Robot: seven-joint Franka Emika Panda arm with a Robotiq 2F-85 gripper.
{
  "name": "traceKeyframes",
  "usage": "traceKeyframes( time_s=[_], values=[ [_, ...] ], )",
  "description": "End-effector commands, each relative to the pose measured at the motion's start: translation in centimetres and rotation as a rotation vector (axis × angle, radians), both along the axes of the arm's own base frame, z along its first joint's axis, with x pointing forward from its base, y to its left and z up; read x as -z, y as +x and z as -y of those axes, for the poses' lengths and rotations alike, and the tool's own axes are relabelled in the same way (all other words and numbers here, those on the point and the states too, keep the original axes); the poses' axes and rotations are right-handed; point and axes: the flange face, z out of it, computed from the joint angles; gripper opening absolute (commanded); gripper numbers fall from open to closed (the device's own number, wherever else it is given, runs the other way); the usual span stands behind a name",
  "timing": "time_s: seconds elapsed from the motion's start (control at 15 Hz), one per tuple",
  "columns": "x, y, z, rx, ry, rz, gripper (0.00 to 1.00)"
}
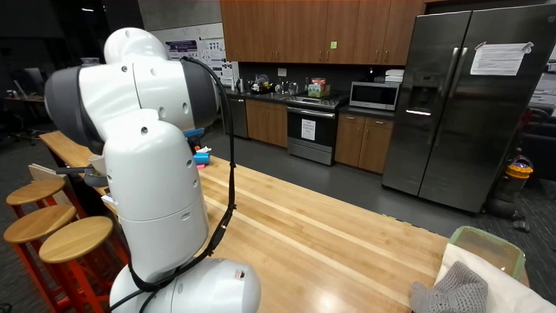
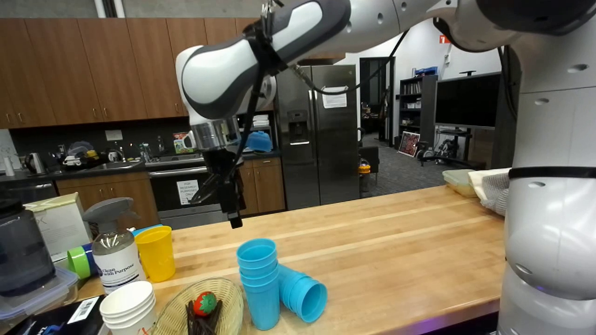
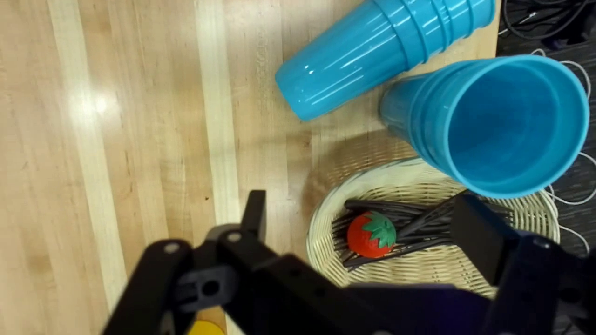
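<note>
Blue plastic cups (image 2: 260, 298) stand nested upright on the near part of the wooden table (image 2: 396, 242), and a second blue stack (image 2: 300, 292) lies on its side just to their right, its mouth turned toward the near right. Whether the two touch is hard to tell. Just left of the upright cups sits a wicker basket (image 2: 233, 293); in it a strawberry (image 3: 371, 235), a toy by its look, lies on a bundle of dark sticks (image 3: 428, 218).

The gripper (image 3: 358, 209) hangs in the air above the table, its jaws spread wide, holding nothing and touching nothing. In the wrist view the strawberry shows in the gap between the fingers (image 3: 253, 214), below them, and one finger hides part of the basket.

The step in hand looks like positioning, ahead of any grip. As I judge it, a move into the basket calls for a slow descent clear of the upright cups, which rise above the basket's rim; a move to the cups calls for a shift to the right first.

Farther left are a yellow cup (image 2: 156, 253) and a spray bottle (image 2: 118, 267), with white paper cups (image 2: 128, 307) beside the basket.
</note>
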Motion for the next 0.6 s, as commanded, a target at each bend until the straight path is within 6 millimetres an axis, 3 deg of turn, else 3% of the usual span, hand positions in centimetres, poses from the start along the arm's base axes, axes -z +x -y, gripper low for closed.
traceKeyframes(
  time_s=[0.0, 0.33, 0.53],
  values=[
    [-2.3, -1.8, -0.7, 0.002, -0.013, 0.028, 1.0],
    [-1.0, -4.1, -1.9, 0.002, -0.066, -0.043, 1.0],
    [0.3, -5.0, -1.4, 0.049, -0.151, -0.068, 1.0]
  ],
)
